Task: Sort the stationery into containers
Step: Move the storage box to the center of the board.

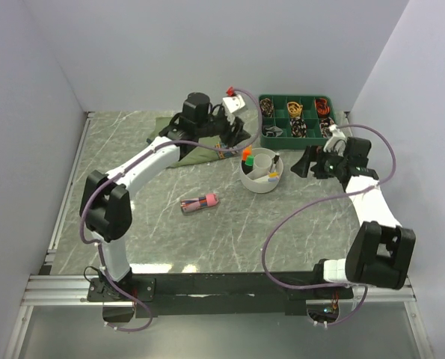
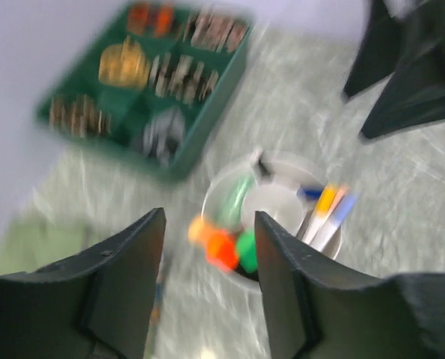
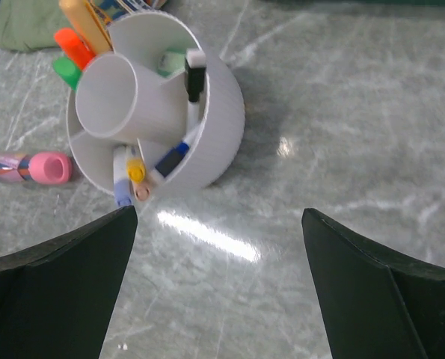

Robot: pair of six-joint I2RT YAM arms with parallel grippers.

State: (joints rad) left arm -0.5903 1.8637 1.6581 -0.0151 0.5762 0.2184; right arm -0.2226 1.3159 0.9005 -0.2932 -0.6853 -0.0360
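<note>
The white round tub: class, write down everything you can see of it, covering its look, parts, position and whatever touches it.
The white round tub stands upright on the marbled table and looks like smooth plastic. A central cup, which looks empty, is joined to the outer wall by dividers that form compartments. Orange and green highlighters stand in one. Thin white pens with blue and yellow caps lean in another, with a black-capped pen close by. Only the table and these contents touch it.

- Blurred in the left wrist view: pens (image 2: pixel 323 213) in the white tub (image 2: pixel 274 203), green tray (image 2: pixel 211 120) contents.
- Partly hidden behind the left arm (image 1: pixel 158 153): olive cloth (image 1: pixel 164 124).
</note>
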